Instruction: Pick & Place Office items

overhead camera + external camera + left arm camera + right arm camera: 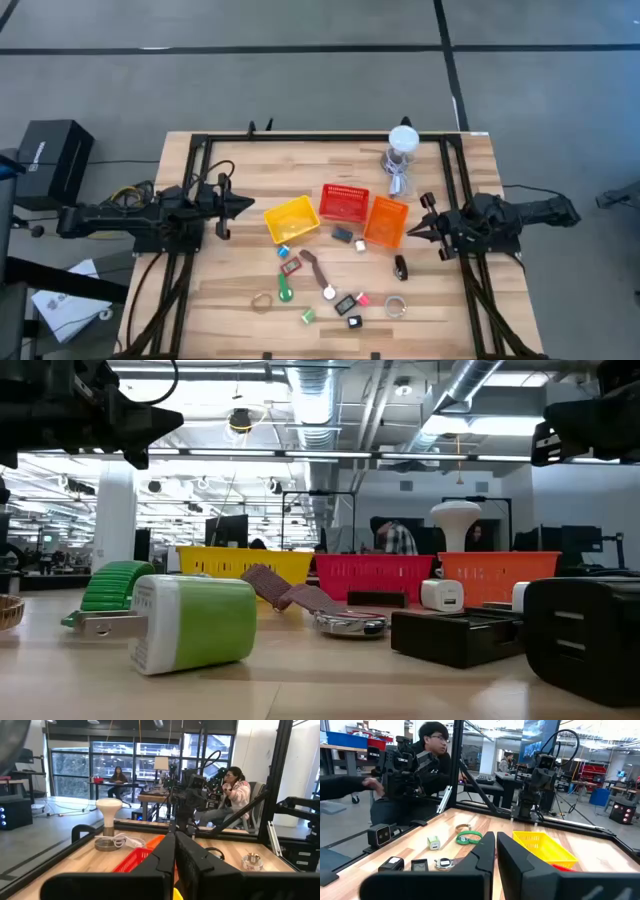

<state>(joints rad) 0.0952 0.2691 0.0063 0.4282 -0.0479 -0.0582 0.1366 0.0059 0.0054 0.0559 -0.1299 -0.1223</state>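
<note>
High view: left gripper [246, 207] closed, holding nothing, hovering beside the yellow basket [291, 219]; right gripper [412, 232] closed and empty, next to the orange basket [386, 222]. Office items [322, 286] lie scattered on the table [230, 270] in front of the baskets. Low view: green-white item [195, 622] closest, black items at right. Left wrist: fingers [162, 859] pressed together pointing toward the red basket [135, 861]. Right wrist: fingers [482, 857] together, items on the wood beyond.
</note>
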